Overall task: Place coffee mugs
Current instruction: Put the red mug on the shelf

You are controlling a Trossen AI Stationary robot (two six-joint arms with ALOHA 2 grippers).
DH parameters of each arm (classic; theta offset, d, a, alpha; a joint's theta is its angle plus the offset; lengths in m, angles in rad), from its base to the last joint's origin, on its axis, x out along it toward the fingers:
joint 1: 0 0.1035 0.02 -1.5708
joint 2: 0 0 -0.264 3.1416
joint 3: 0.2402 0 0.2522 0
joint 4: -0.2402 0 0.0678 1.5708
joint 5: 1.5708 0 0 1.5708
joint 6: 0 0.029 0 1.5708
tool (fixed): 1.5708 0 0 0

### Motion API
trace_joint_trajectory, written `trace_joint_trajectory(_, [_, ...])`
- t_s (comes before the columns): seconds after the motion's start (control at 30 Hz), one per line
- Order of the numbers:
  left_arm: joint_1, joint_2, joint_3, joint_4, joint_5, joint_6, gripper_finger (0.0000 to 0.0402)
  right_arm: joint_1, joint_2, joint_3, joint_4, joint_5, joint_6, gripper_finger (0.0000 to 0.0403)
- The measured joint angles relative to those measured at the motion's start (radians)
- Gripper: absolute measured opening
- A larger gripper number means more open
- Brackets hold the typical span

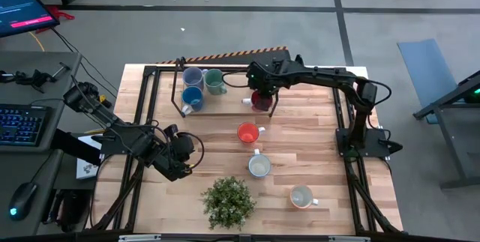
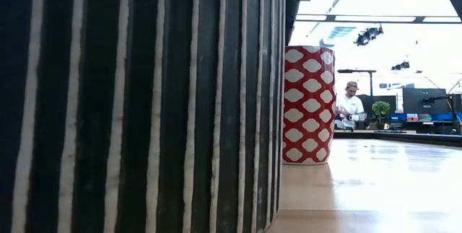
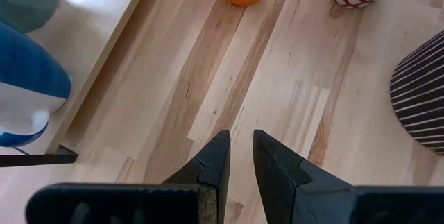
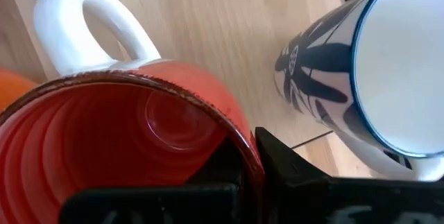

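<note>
My right gripper (image 1: 262,98) is at the far middle of the table, shut on a red mug (image 4: 118,141) with a white handle (image 4: 104,23). Beside it stands a blue-and-white mug (image 4: 361,78). My left gripper (image 3: 239,148) hovers near the table's left, its fingers slightly apart with nothing between them. Grey-blue (image 1: 193,76), green (image 1: 214,82) and blue (image 1: 192,98) mugs stand at the far left. An orange mug (image 1: 248,132), a striped mug (image 1: 259,166) and a red-and-white patterned mug (image 1: 301,196) stand in the middle and near right. My right gripper pinches the red mug's rim (image 4: 239,148) about a quarter turn round from the handle, one finger inside the mug and one outside. The fingers come from above, slanting down. The mug stays upright, mouth up; I cannot tell whether its bottom touches the table.
A leafy potted plant (image 1: 229,201) stands near the front edge. In the low view the striped mug (image 2: 144,103) fills the left and the patterned mug (image 2: 309,103) stands behind it. A person (image 2: 351,107) is far off in the room. Bare wood lies ahead of the left gripper.
</note>
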Motion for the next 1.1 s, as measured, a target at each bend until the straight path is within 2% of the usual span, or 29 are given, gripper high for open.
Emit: trace_joint_trajectory(1.1, [0.0, 0.0, 0.0, 0.007, 0.001, -0.001, 0.0055, -0.029, 0.005, -0.001, -0.027, -0.007, -0.004, 0.0])
